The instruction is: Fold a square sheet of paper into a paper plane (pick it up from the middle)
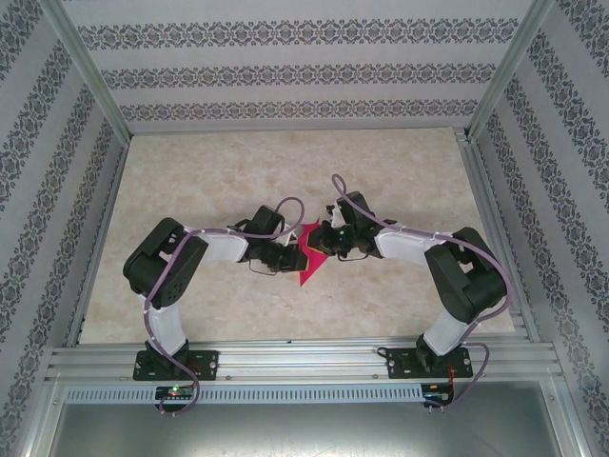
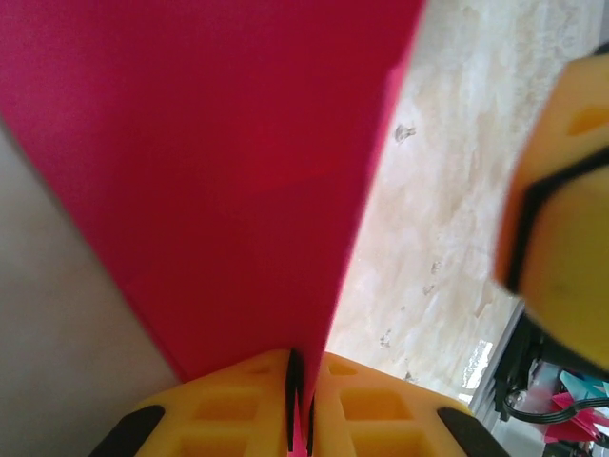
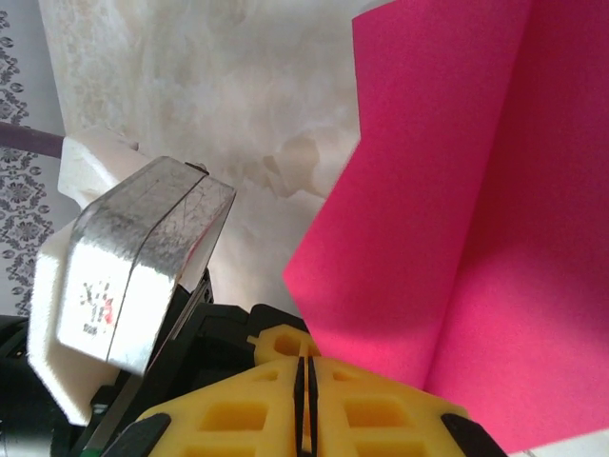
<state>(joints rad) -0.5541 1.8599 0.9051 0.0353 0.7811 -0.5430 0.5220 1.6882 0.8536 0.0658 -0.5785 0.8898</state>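
Your left gripper [image 2: 298,405] has its jaws pressed together on the lower edge of the square sheet of paper [image 2: 219,171]; pink shows in the slit between the yellow fingers [image 2: 238,405]. Your right gripper [image 3: 304,400] also has its jaws drawn to a thin slit. The sheet rises just beside and behind them, but you cannot tell whether they nip the paper. From above, the sheet hangs between the two grippers over the middle of the table [image 1: 190,181], creased into a pointed shape. To fold well, I judge you should hold the left pinch firm and confirm the right one has paper before pulling. Then move both evenly so the thin sheet neither tears nor slips. Count: one sheet, two grippers, one table.
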